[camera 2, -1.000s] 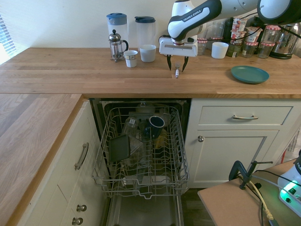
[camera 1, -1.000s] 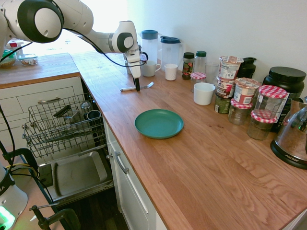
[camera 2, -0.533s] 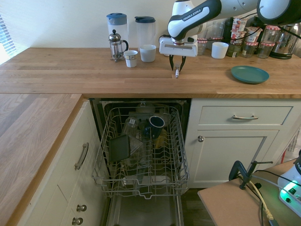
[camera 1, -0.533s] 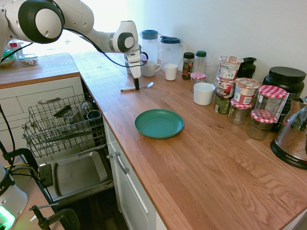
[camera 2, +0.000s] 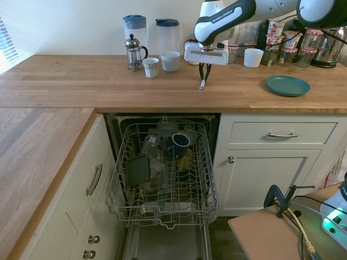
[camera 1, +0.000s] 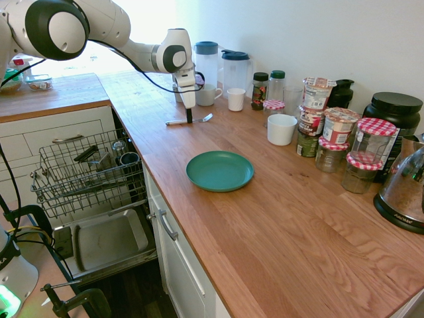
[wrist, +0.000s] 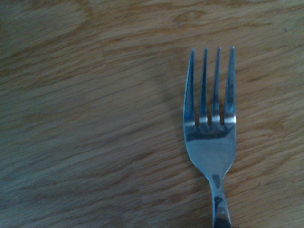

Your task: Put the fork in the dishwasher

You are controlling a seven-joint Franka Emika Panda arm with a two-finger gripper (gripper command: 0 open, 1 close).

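The slim silver fork [camera 1: 201,118] lies on the wooden counter, its tines pointing toward the back wall. My gripper [camera 1: 189,119] stands upright over the middle of the handle with its fingers shut on it. From the other side the gripper [camera 2: 203,80] shows closed fingers, with the end of the fork [camera 2: 201,85] poking out below them. The wrist view shows the fork [wrist: 210,142] tines close over the wood grain. The dishwasher [camera 2: 162,173] is open below the counter, its wire rack [camera 1: 86,171] pulled out over the dropped door [camera 1: 106,242] and holding several dishes.
A teal plate [camera 1: 219,171] lies on the counter nearer the front. Two jugs [camera 1: 207,63], a mug [camera 1: 207,95] and a small white cup [camera 1: 236,99] stand behind the gripper. Also there: a French press [camera 2: 134,52], a white cup [camera 1: 281,129] and several jars [camera 1: 331,132].
The fingers went from wide open astride the fork handle to shut on it. The arm has hardly moved, and the fork is in the same place.
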